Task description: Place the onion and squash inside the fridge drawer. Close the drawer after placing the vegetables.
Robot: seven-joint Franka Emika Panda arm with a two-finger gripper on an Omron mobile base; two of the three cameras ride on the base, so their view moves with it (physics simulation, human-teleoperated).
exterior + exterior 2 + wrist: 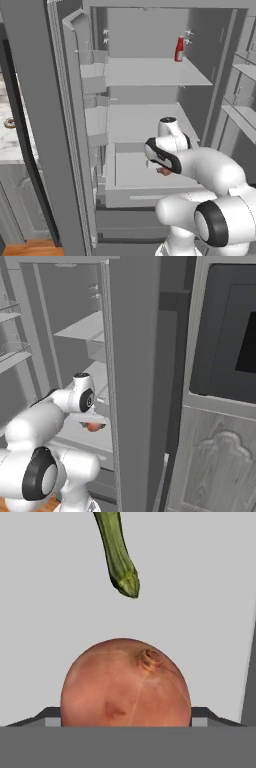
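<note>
Sitting between the jaws: smooth round reddish-orange onion (126,684), its stem scar facing the camera, hanging over the pale floor of the wide light-grey fridge drawer (112,192). Lying flat on that floor beyond it, toward the drawer's back: dark green tapered squash (119,554), already inside. Spreading wide around the onion: two-finger gripper (125,714), dark tips flanking it; whether gripping or letting go, cannot tell. Probably handling as a light, firm, slick ball, prone to rolling once released; best taken across its widest girth. Reaching into the pulled-out drawer: white arm (210,172), with the onion peeking out below the wrist (93,426). Standing on the upper shelf: red bottle (179,49).
</note>
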